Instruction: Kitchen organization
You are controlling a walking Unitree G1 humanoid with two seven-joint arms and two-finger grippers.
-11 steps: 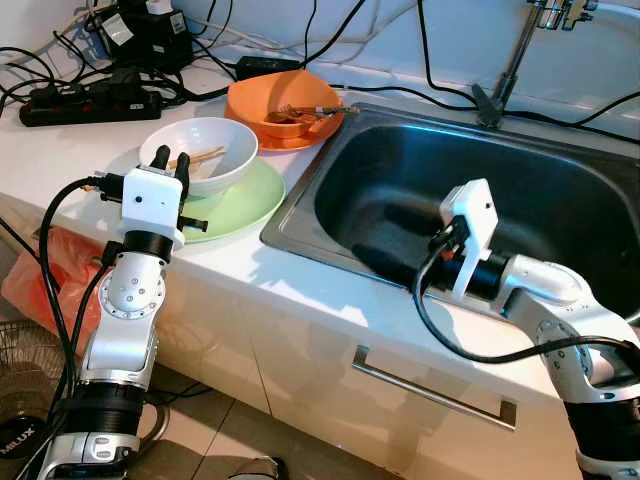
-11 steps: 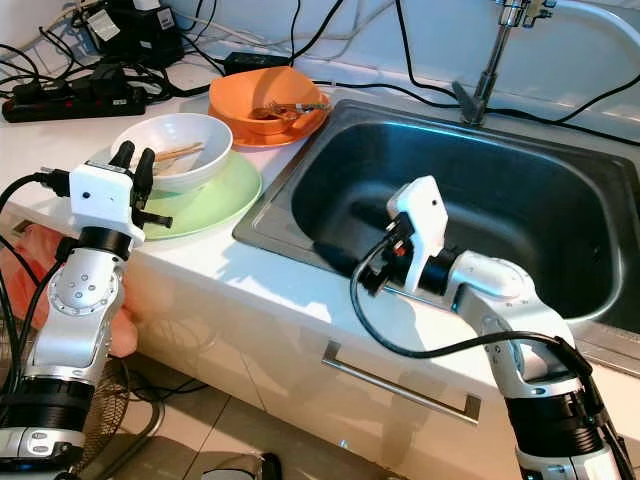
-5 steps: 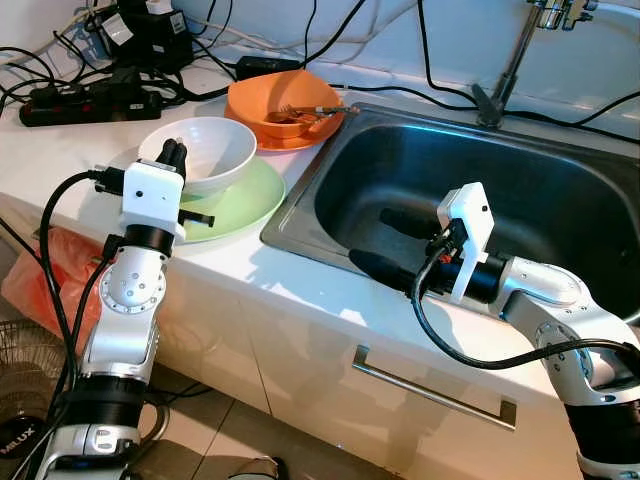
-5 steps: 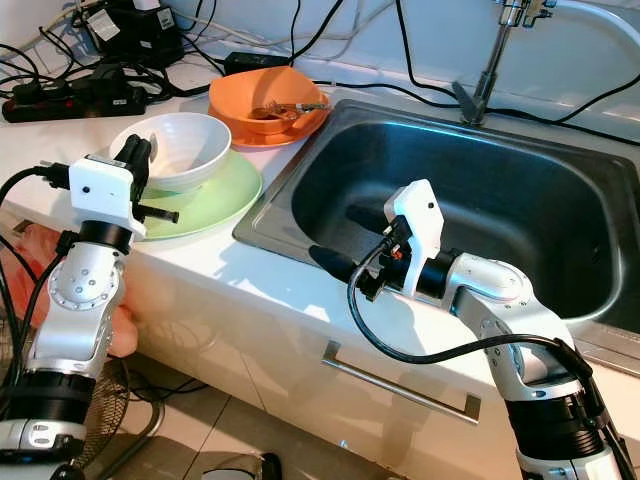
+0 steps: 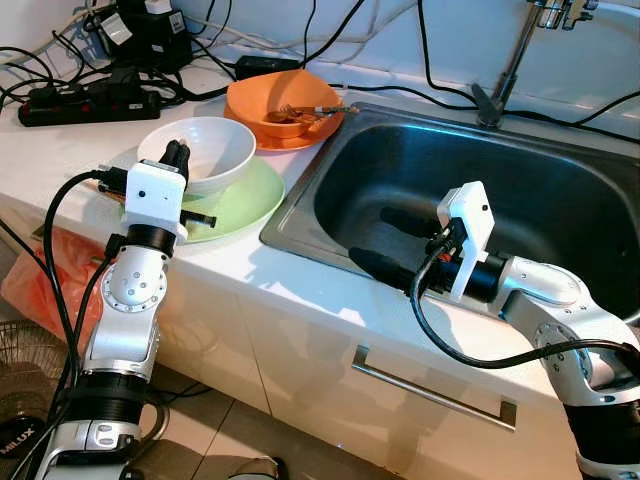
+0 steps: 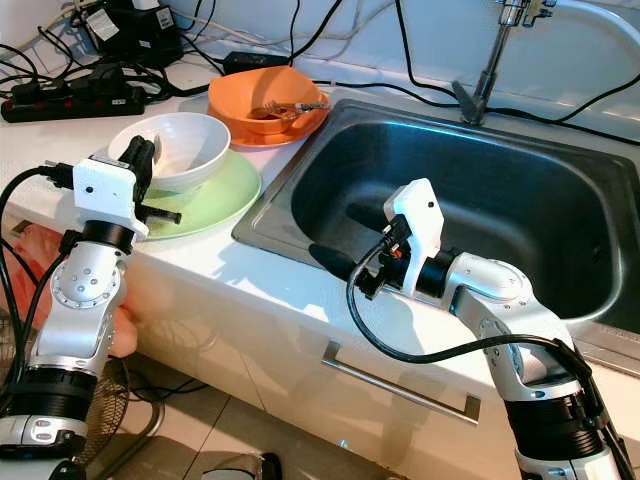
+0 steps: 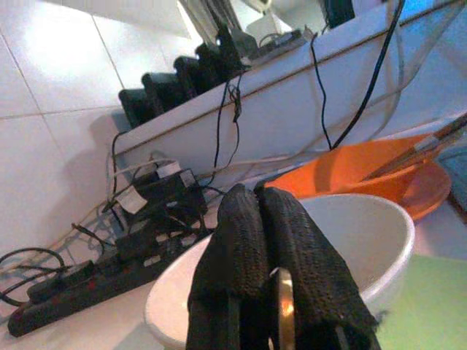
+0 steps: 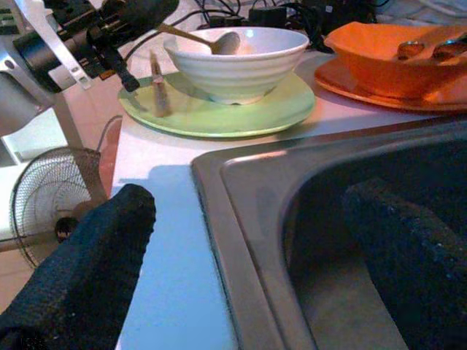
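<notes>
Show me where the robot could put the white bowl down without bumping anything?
The sink basin looks bare, apart from the right gripper over its near edge. The white counter strip between the green plate and the sink is free. Behind the white bowl it's crowded: orange bowl, cables, power strip.

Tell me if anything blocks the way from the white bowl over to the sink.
Nothing visible does. The white bowl sits on the green plate beside the sink, with bare counter between. The left tool is at the bowl, shut on a spoon. The right tool hangs open over the sink's front rim.
</notes>
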